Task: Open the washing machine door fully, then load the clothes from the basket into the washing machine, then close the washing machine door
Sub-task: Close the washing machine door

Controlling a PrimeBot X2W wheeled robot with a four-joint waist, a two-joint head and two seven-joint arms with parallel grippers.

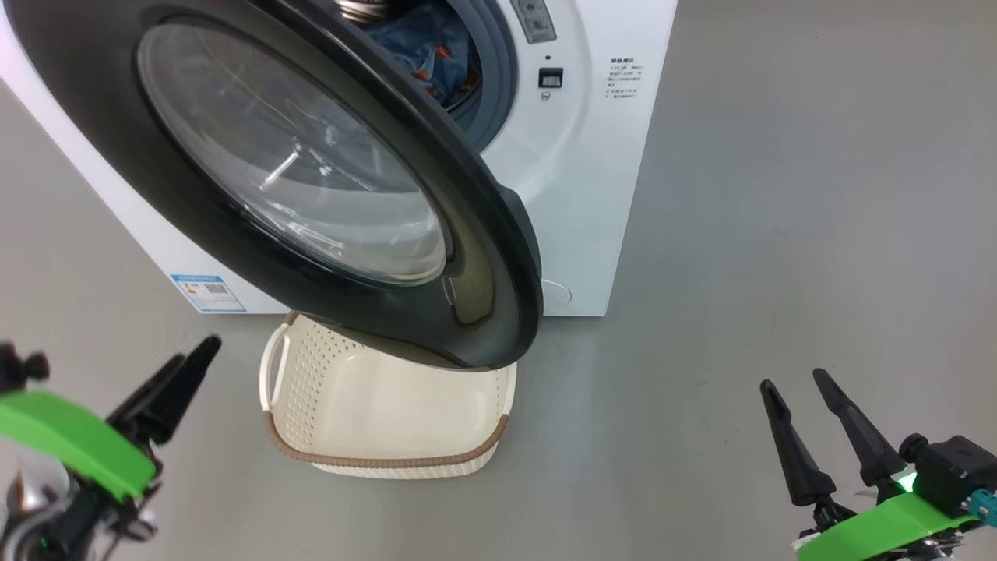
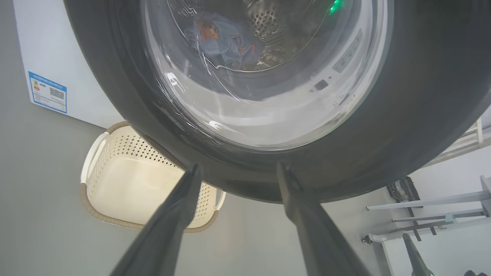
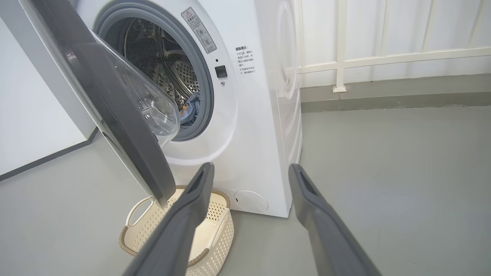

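1. Right now the washing machine door [image 1: 483, 234] stands partly open, swung out from the washing machine [image 1: 592, 195] on its hinge side, and its black rim overhangs the basket [image 1: 374, 460].
2. I see the clothes [image 1: 428, 47] inside the drum [image 3: 180, 73], a blue bundle with orange prints lying low behind the grey gasket [image 3: 209, 96]. From the left wrist I see them through the door's glass bowl.
3. The basket sits on the grey floor [image 1: 779, 234] just in front of the machine's base, partly under the door, and the bare cream bottom of the basket shows.
4. My left gripper [image 1: 195, 351] hangs at the lower left, apart from the door. Its fingers are spread and hold nothing, and its wrist camera looks up at the door's lower rim.
5. My right gripper [image 1: 793, 379] sits at the lower right over bare floor, well apart from the machine, with its fingers spread wide and nothing between them.
6. A small blue label [image 1: 209, 292] shows on the machine's lower front corner, beside the basket's handle.
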